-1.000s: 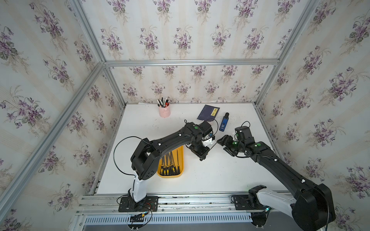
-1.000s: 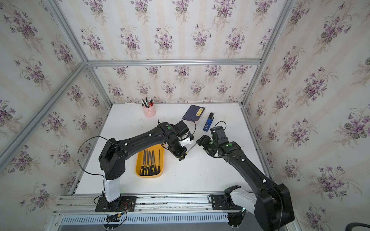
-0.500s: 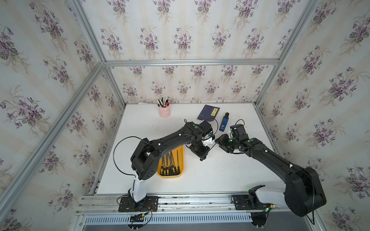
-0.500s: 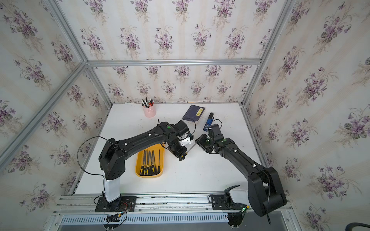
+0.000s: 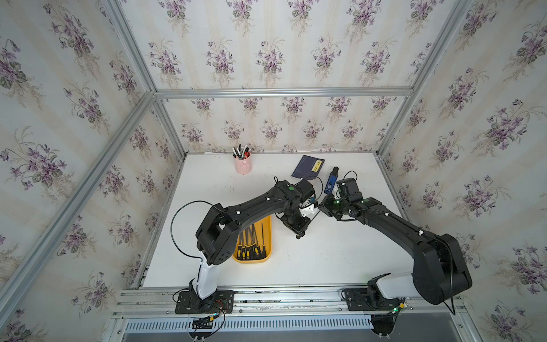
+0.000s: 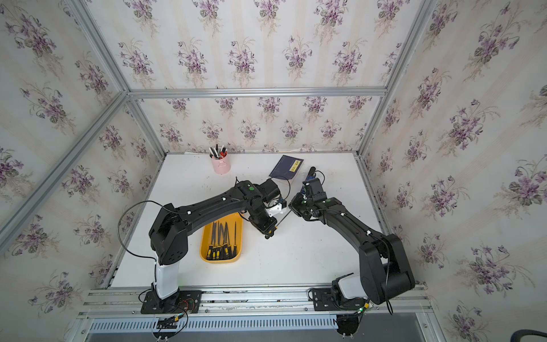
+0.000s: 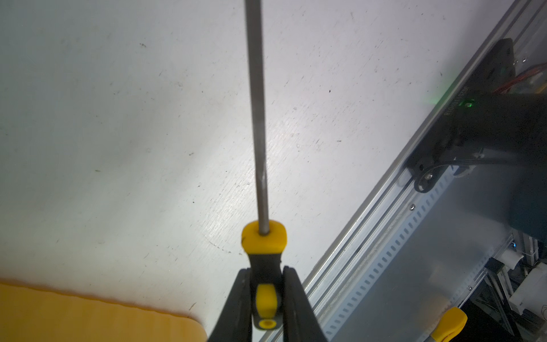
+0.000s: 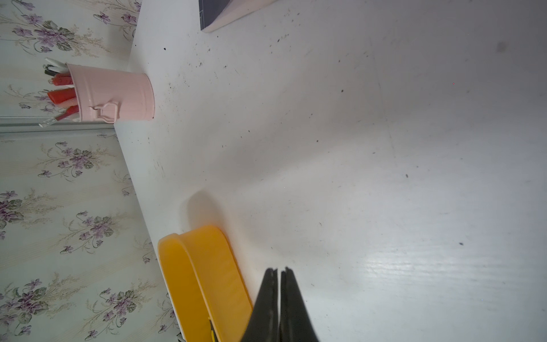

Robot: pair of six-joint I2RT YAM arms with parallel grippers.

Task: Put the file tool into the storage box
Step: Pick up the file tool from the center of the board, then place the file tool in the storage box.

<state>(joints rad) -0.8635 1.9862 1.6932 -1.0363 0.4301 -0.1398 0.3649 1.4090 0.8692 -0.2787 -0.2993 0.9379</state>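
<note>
Left hand [image 7: 266, 271] is clamped on the black-and-yellow handle of the file tool [image 7: 257, 118], holding it over the bench [image 5: 325, 260] just beside the storage box [image 5: 251, 261], outside it. Right hand [image 8: 279, 271], closed on the tool's thin shaft, sits farther from the box.

**Q:** What stands on the white table [image 5: 325, 260]?

**A:** Left of centre in both top views, near the back edge, is a pink cup [image 5: 243, 165], upright and holding pens [image 5: 242, 151] in red, black and white.

**Q:** And to its right?

**A:** Well apart from the cup, a dark blue notebook [image 5: 307, 167] with a yellow label lies flat. Just beside it on the right lies a slim blue device [image 5: 331, 183] with a black tip.

**Q:** What about the surroundings?

**A:** Wallpaper [image 5: 266, 59] with purple flowers fills the upper frame, crossed by aluminium bars [image 5: 281, 92]. The right wrist view shows dark specks on the tabletop.
</note>
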